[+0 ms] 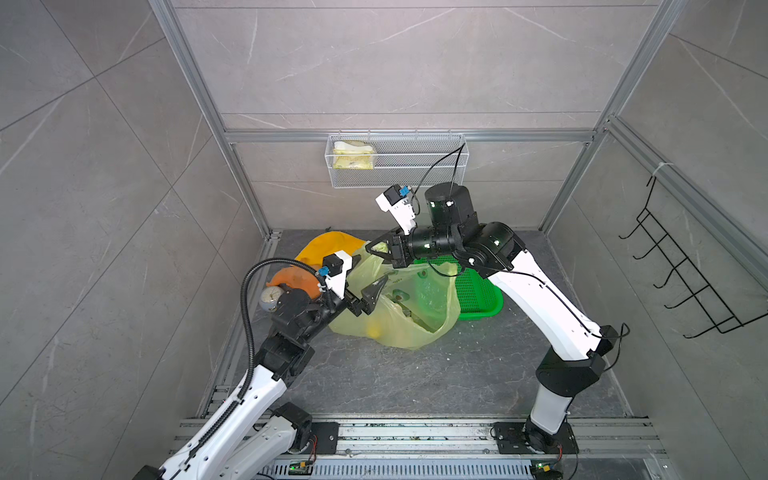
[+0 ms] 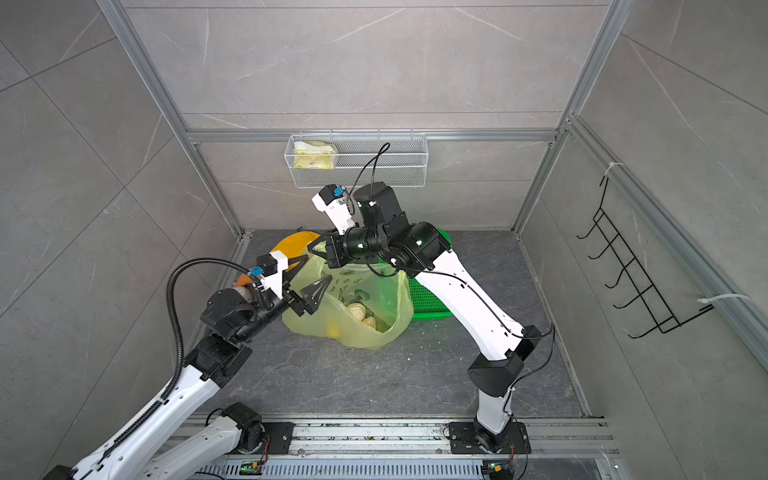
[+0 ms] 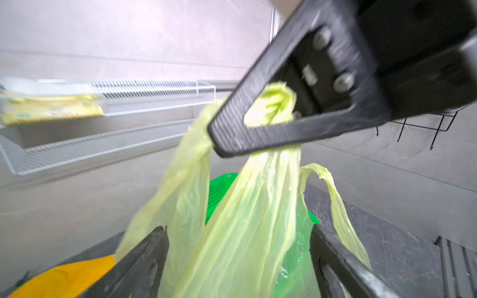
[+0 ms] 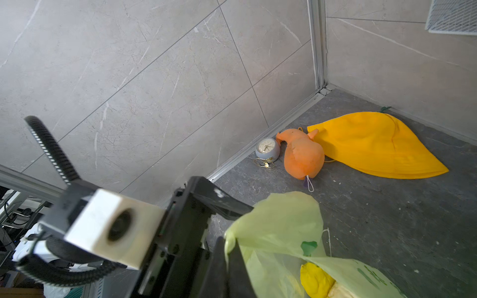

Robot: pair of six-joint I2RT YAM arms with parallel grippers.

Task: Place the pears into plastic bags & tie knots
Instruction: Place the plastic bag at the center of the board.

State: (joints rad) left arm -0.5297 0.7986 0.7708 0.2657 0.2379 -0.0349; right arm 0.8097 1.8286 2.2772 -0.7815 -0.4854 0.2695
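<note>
The translucent yellow-green plastic bag point(image 1: 399, 316) point(image 2: 365, 299) lies open on the dark floor. Two beige pears point(image 2: 356, 309) point(image 2: 370, 322) and a yellow pear point(image 2: 333, 331) point(image 4: 315, 278) rest inside it. My right gripper point(image 1: 370, 247) point(image 2: 311, 248) point(image 4: 228, 245) is shut on a bunched handle strap and holds that side of the bag up. Seen from the left wrist, the right gripper point(image 3: 219, 139) pinches the strap. My left gripper point(image 1: 372, 270) point(image 2: 318, 268) point(image 3: 237, 229) is open, its fingers on either side of the raised bag film. A second handle point(image 3: 333, 201) hangs loose.
A green perforated tray point(image 1: 478, 291) sits behind and partly under the bag. A yellow cloth point(image 1: 328, 245), an orange gourd-like toy point(image 1: 295, 278) and a small clock point(image 1: 270, 297) lie by the left wall. A wire basket point(image 1: 415, 166) hangs on the back wall, a black hook rack point(image 1: 685, 282) on the right wall.
</note>
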